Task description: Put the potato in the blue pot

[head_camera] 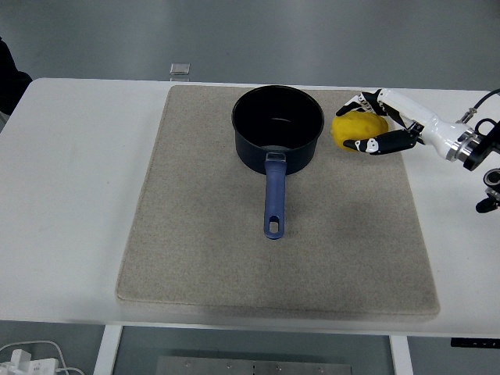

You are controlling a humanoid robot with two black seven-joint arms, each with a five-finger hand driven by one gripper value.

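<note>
A yellow potato [356,127] is held in my right hand [366,123], whose fingers curl around it from the right. It hangs above the beige mat [203,250], just right of the blue pot [278,128]. The pot stands at the mat's back middle, dark and empty inside, with its blue handle [273,199] pointing toward the near edge. My right arm [453,141] comes in from the right edge. No left arm shows.
The mat covers most of the white table [70,195]. A small grey square object [180,69] lies just beyond the table's far edge. Something dark [9,74] shows at the far left edge.
</note>
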